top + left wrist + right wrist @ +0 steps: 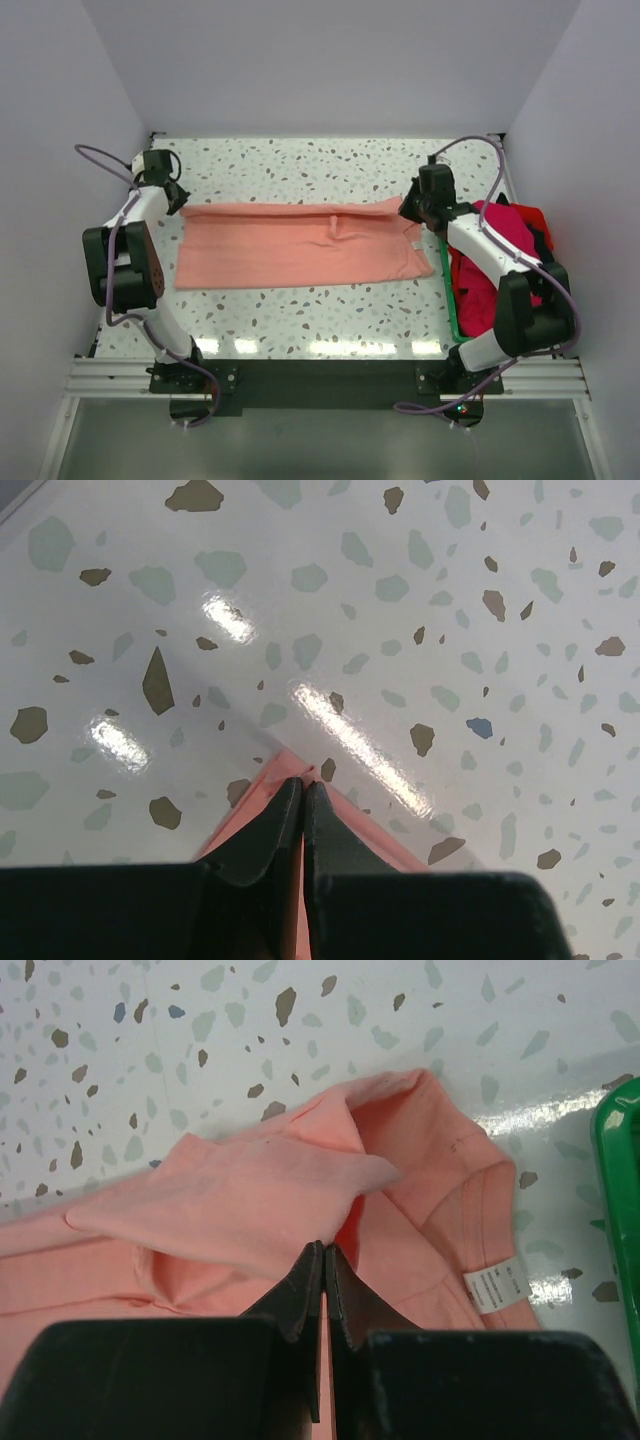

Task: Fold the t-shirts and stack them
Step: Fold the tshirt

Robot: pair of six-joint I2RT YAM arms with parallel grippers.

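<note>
The salmon-pink t-shirt [295,248] lies on the table as a long band folded lengthwise. My left gripper [180,200] is at its far left corner. The left wrist view shows that gripper [303,782] shut, with the pink corner [375,830] pinched between the tips. My right gripper [408,211] is at the far right corner and is shut [325,1247] on a raised fold of the same shirt [230,1195], near the collar and its white label [497,1286]. Magenta [505,228], red [535,214] and black [546,243] t-shirts are heaped at the right.
A green plastic tray [448,292] at the table's right edge holds the heaped shirts; its rim [620,1180] shows at the right of the right wrist view. White walls close in the speckled table [300,165] on the left, back and right.
</note>
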